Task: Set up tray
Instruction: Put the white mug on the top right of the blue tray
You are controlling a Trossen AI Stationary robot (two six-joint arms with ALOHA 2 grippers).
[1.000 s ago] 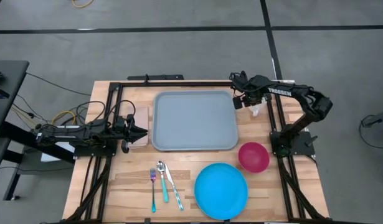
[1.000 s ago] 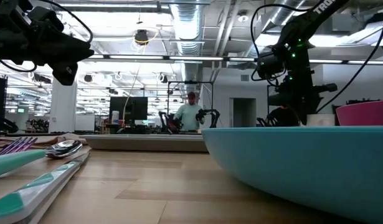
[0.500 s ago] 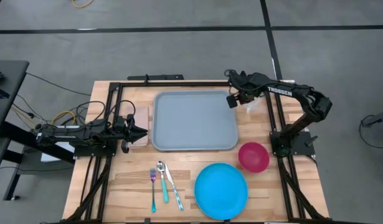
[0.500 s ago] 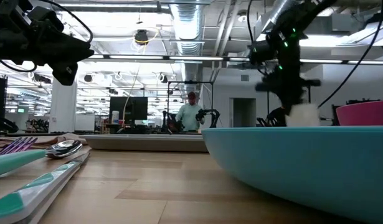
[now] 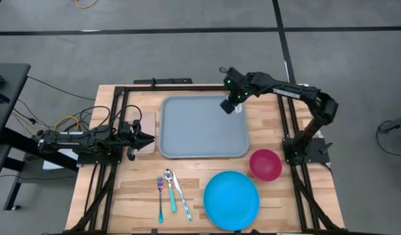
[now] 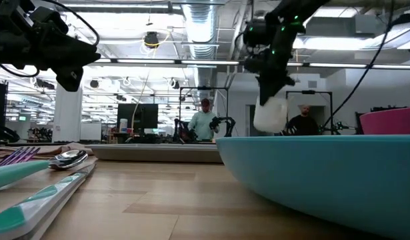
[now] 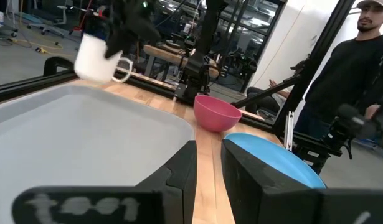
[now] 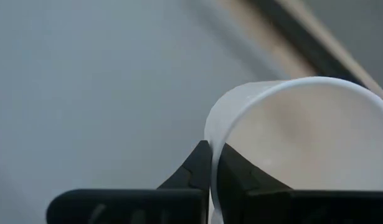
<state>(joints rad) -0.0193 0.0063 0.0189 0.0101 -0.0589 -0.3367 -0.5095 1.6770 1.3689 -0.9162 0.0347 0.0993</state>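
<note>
The grey-blue tray (image 5: pixel 203 127) lies flat in the middle of the table, also seen in the left wrist view (image 7: pixel 73 137). My right gripper (image 5: pixel 229 104) is shut on a white mug (image 5: pixel 237 108) above the tray's far right corner. The mug (image 6: pixel 271 115) hangs in the air with its handle (image 7: pixel 122 70) showing in the left wrist view. My left gripper (image 5: pixel 152 138) waits high at the tray's left edge, over a tan folded napkin (image 5: pixel 147 124), its fingers (image 7: pixel 179 177) a narrow gap apart. My right gripper pinches the mug's rim (image 8: pixel 211 149) with one finger inside the mug and one outside against its wall. The fingers come from above, slanting down. The mug is lifted clear of the tray and hangs slightly tilted below the fingers (image 6: pixel 268 73).
A pink bowl (image 5: pixel 265 164) and a round bright-blue plate (image 5: pixel 231 200) sit near the table's right near corner. A fork, spoon and knife (image 5: pixel 171 192) lie near the near edge. Black frame rails (image 5: pixel 288 124) flank the tray. People (image 7: pixel 359 68) stand beyond the table.
My right gripper has lifted the white mug off the table beside the tray's right edge. It has carried the mug toward the table's left, so the mug now hangs over the tray's far right corner. The left arm has kept still.
</note>
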